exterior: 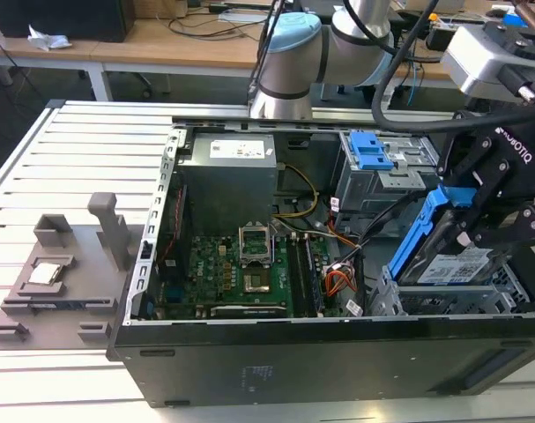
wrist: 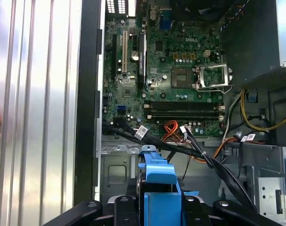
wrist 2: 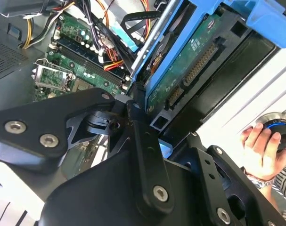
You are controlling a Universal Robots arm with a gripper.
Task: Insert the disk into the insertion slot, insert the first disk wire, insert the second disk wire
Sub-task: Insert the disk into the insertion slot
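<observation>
My gripper (exterior: pixel 468 220) is at the exterior view's right, shut on the disk (exterior: pixel 452 264), a silver-grey drive with a white label in a bright blue frame (exterior: pixel 423 231). The disk is tilted, its lower end down at the insertion slot (exterior: pixel 386 298), the low perforated metal cage in the case's front right corner. In the second wrist view the disk's green underside (wrist 2: pixel 190 66) and connectors face the camera, above my gripper (wrist 2: pixel 152 117). The first wrist view has the blue frame (wrist: pixel 159 186) between my fingers (wrist: pixel 119 203), over the slot's metal floor (wrist: pixel 115 165).
Loose black and orange wires (exterior: pixel 338 280) hang beside the slot, by the motherboard (exterior: pixel 241 278). A taller grey bay with a blue latch (exterior: pixel 371 152) stands behind. A grey fixture (exterior: pixel 55 282) lies on the slatted table. A person's hand (wrist 2: pixel 258 147) is outside the case.
</observation>
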